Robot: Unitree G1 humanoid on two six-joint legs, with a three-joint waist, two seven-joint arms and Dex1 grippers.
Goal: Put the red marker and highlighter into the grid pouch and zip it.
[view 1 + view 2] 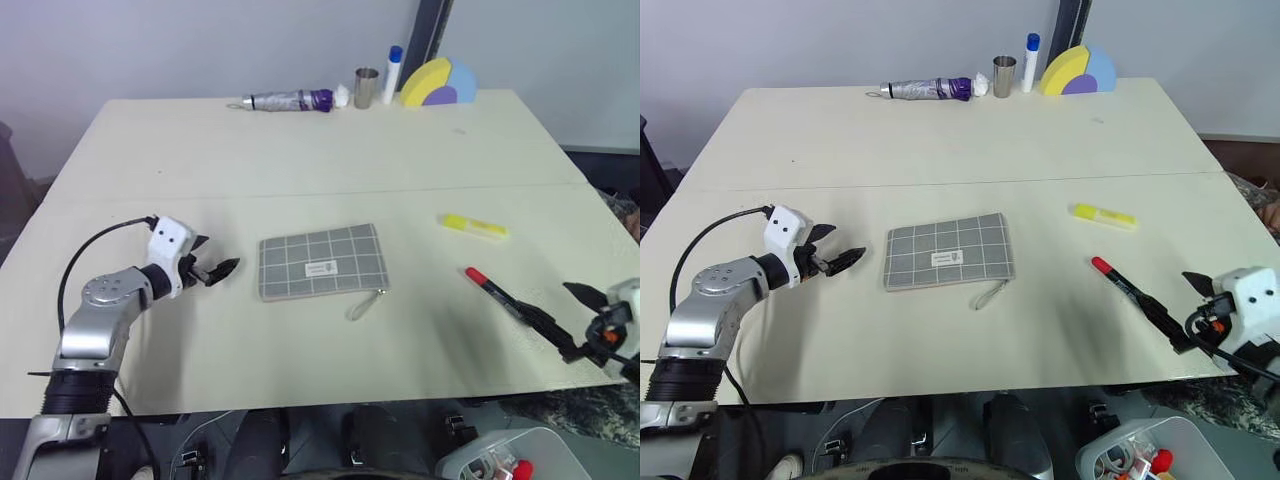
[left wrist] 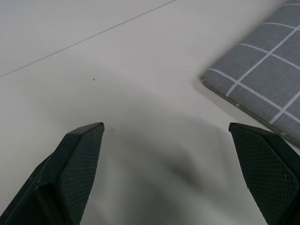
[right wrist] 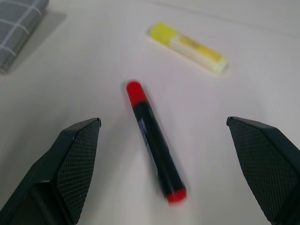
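Spread wide and empty: left gripper [image 1: 838,256] just beside the grid pouch [image 1: 949,251], right gripper [image 3: 164,154] aimed down the red marker [image 3: 154,147]. Lying flat mid-table, the pouch, apparently zipped, though the zipper line is hard to read, pull cord [image 1: 991,293] trailing from one corner. Near the table's [image 1: 940,140] right edge, the marker; just beyond it, well apart from the pouch, the highlighter [image 1: 1103,215]. Likely light, rigid, prone to rolling, both pens; best pinched mid-barrel. Soft fabric, probably needing pinning while unzipped by the cord.
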